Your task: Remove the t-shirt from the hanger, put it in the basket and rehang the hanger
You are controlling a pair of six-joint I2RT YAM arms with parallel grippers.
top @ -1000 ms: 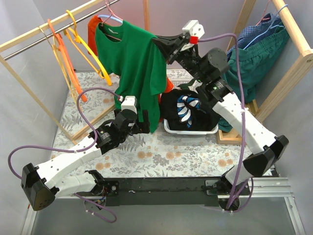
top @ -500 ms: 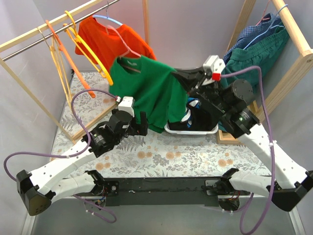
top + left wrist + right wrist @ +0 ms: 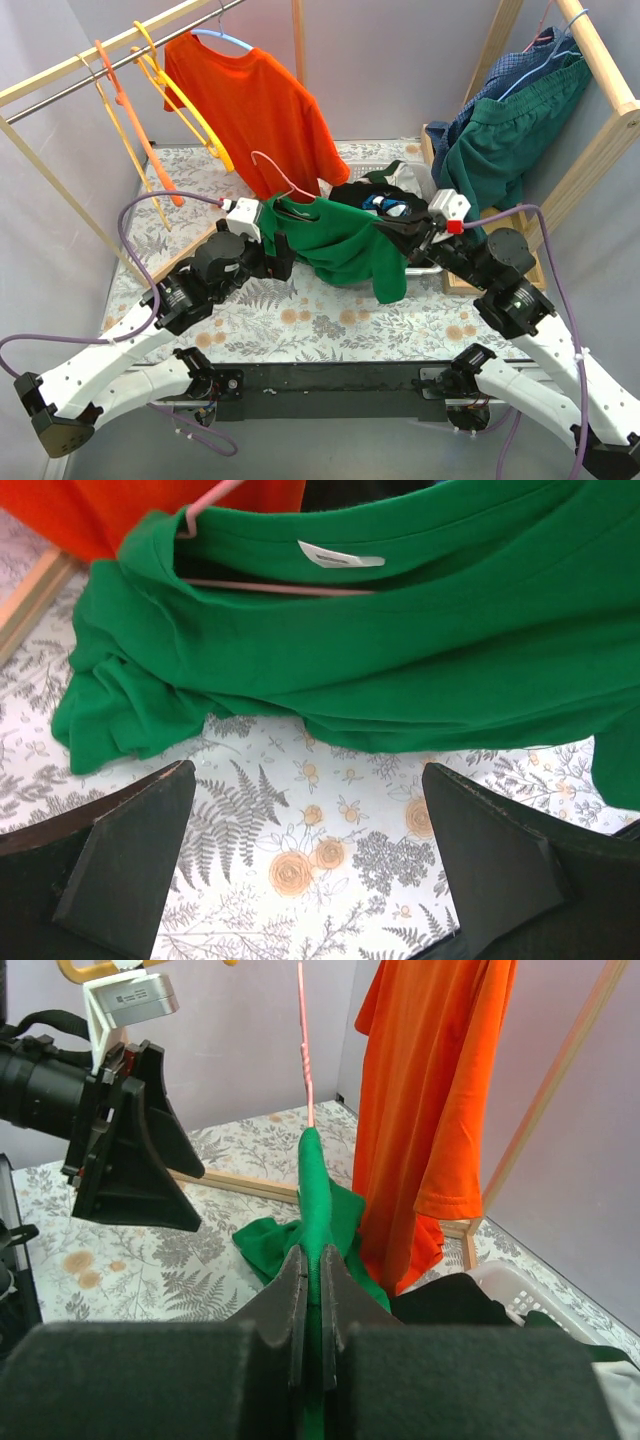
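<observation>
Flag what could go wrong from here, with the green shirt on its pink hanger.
1. The right gripper pinches only a thin fold of the green t-shirt, so a hard pull may slip it free.
2. The left gripper is open and holds nothing. Closing on cloth instead of the pink hanger inside the collar would leave them together.
3. The hanger's hook stands near the orange t-shirt and could snag it.

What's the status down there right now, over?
Right gripper shut on green t-shirt; left gripper open, facing it. Pink hanger still in the collar. Orange t-shirt hangs just behind.
</observation>
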